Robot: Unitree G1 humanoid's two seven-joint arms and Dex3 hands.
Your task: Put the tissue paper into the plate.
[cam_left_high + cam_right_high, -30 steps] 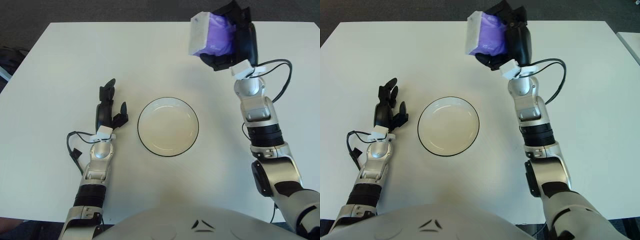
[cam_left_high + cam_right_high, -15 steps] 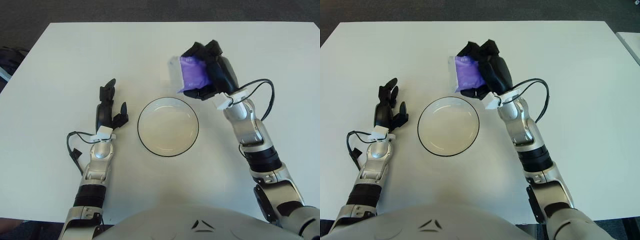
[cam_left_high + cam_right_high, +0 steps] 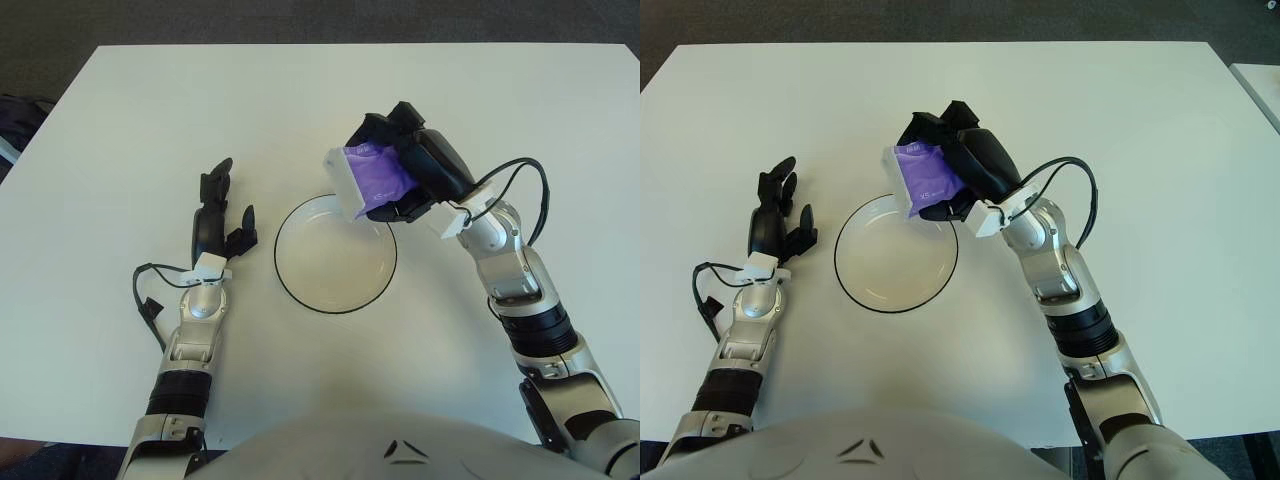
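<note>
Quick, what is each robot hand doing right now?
Left hand: open, holding nothing, resting on the table.
Right hand: shut on the tissue pack, over the plate's rim.

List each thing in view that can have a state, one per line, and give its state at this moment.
Tissue pack: held in the air over the plate's far right rim, not yet set down.
Plate: upright on the table, nothing in it.
Right hand: curled shut on the tissue pack.
Left hand: resting on the table left of the plate, fingers relaxed, holding nothing.
</note>
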